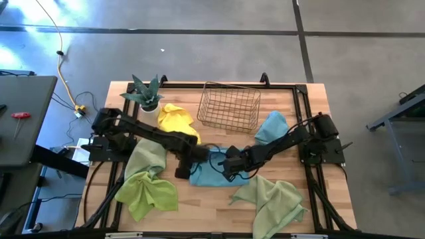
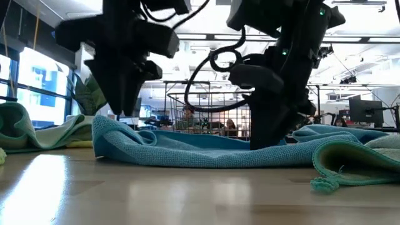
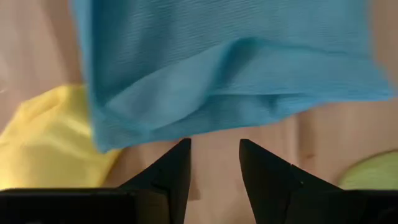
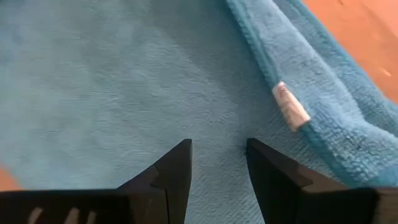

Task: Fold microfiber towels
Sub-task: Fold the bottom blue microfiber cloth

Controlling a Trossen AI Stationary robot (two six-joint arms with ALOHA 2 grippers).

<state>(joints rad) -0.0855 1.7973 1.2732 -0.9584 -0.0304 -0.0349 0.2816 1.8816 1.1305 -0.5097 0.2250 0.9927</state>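
Looks like we're mid-fold on the blue towel (image 1: pixel 211 174), bunched at lower centre of the high view: the left gripper (image 3: pixel 214 163) hangs just off its edge and the right gripper (image 4: pixel 219 163) sits right over the cloth, both with fingers apart and nothing pinched. I'd guess next up is grabbing an edge on each side and pulling it flat. Wooden table (image 1: pixel 219 212) also has yellow and green towels, a wire basket (image 1: pixel 230 107) and a plant, with an office behind.

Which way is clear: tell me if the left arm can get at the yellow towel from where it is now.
Probably yes. The yellow towel lies uncovered on the left arm's own side, just beyond the left tool, which hangs open and empty at the edge of the blue towel. Nothing lies between them; the wire basket and plant stand clear.
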